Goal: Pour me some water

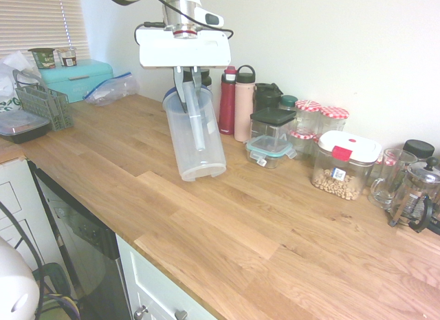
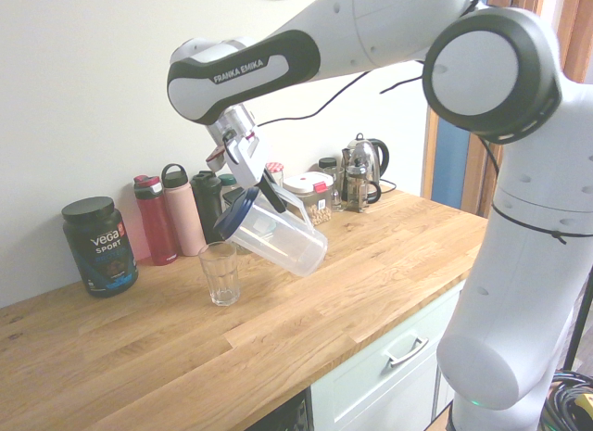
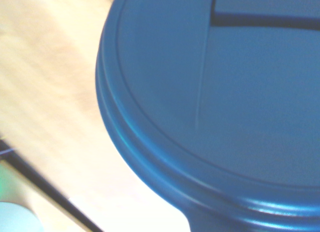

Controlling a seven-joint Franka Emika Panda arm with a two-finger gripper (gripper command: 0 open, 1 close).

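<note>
Wooden kitchen counter (image 2: 389,264), gripper (image 2: 248,162) clamped tight on tilted clear pitcher (image 2: 278,232), blue lid (image 3: 215,102) above glass (image 2: 220,273)

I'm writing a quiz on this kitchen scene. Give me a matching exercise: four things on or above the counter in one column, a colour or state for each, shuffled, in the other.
Things:
1. pitcher
2. drinking glass
3. protein tub
4. tall bottle

States:
A. red, standing upright by the wall
B. tilted in the air, held by the claw
C. black, with a label that reads Vega Sport
D. clear, upright on the counter, under the blue lid

Pairs: 1-B, 2-D, 3-C, 4-A
</note>
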